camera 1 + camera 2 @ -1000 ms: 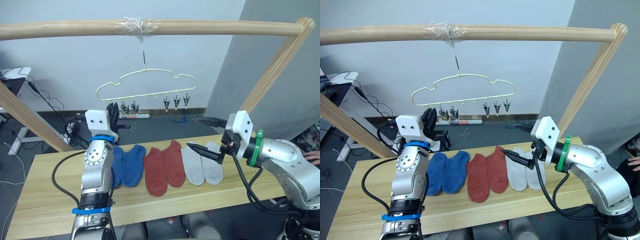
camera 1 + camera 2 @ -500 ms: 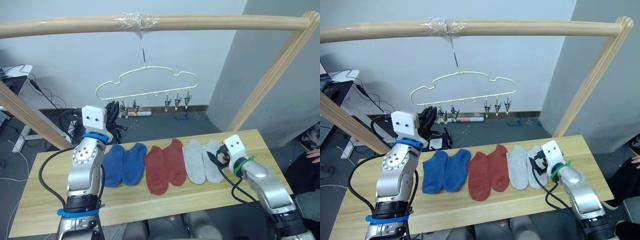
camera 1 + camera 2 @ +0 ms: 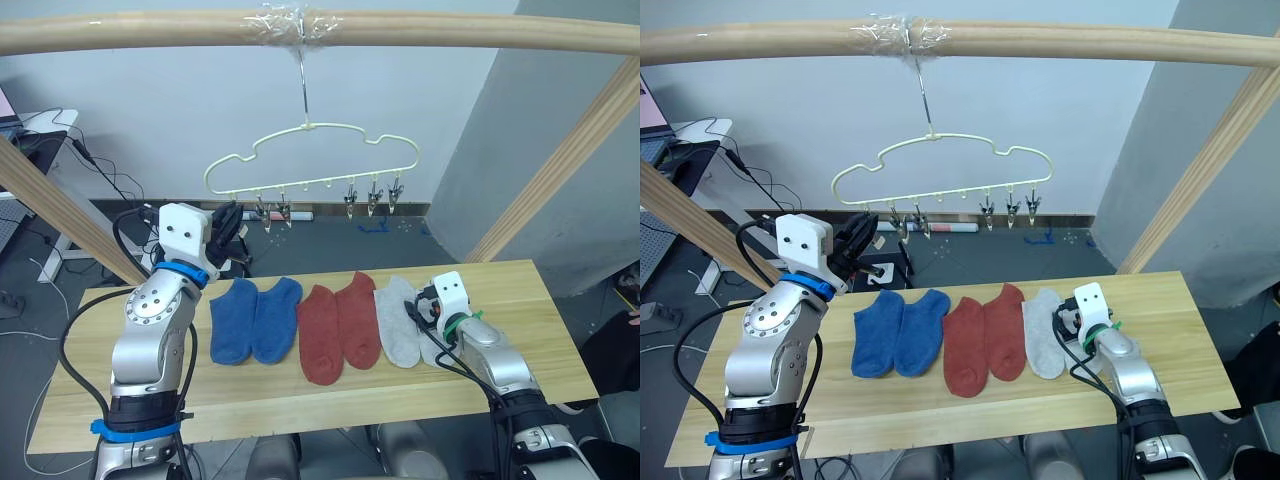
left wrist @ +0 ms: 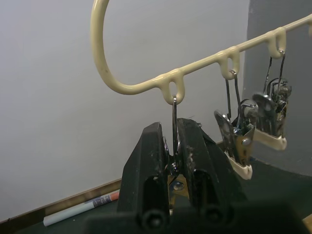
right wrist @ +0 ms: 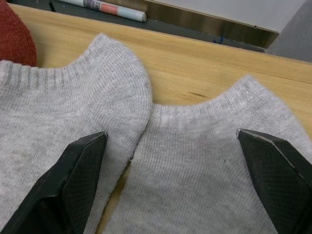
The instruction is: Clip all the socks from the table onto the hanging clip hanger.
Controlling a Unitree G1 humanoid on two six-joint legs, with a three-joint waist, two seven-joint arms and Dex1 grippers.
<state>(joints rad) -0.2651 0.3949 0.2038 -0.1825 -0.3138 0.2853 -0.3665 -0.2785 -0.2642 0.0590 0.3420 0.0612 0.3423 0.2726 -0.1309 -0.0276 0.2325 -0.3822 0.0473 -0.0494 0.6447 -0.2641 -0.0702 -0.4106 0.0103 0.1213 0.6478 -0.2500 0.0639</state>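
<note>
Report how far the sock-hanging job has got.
Nothing is clipped yet: the two blue knit socks, two rust-red socks and two light grey socks all lie on the light wooden plank table. In hand: the left gripper is shut on the end clip of the pale-yellow wire clip hanger; the open right gripper straddles the outermost grey sock. All six remain.

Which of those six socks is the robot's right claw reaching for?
The outermost grey sock, at the row's right end: the right gripper straddles it with open fingers.

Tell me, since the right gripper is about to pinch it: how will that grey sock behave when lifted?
The grey sock lies flat in soft knit, so it will probably drape limply and weigh little. The ribbed cuff likely gives the right gripper decent friction.
</note>
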